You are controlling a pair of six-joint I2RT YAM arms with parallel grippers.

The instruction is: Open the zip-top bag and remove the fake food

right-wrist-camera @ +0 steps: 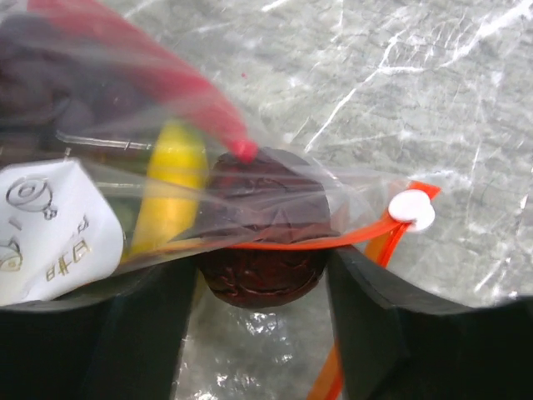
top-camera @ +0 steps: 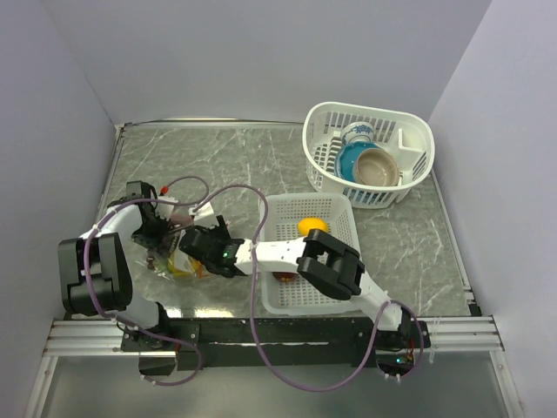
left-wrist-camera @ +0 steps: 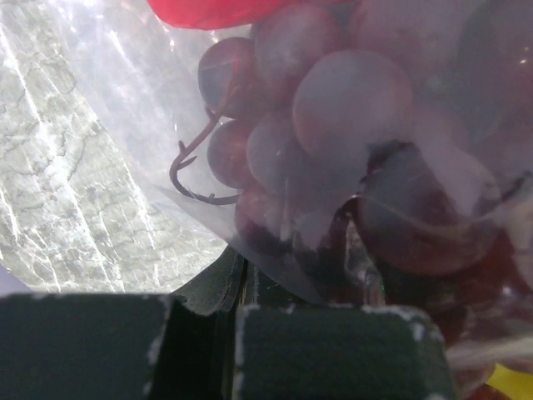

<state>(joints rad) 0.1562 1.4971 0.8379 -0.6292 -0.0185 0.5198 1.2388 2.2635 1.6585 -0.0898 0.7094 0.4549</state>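
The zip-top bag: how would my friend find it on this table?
On the grey marbled table, look left of the flat white basket, where the left gripper and right gripper meet. The zip-top bag is the only clear, crinkly thing, with an orange-red zipper strip and purple grapes showing through.

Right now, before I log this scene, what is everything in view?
zip-top bag: one, clear, orange-red zipper, table's left
grapes: one bunch, purple, in bag
banana: one, yellow, in bag
dark red fruit: one, at bag's mouth
round fruits: two, orange and red, in flat basket
flat basket: one, white, centre
deep basket: one, white, far right
bowls: two, blue and tan, in deep basket
cup: one, white-blue, in deep basket
table: one, grey marble
left gripper: black, shut on zip-top bag
right gripper: black, closing on dark red fruit
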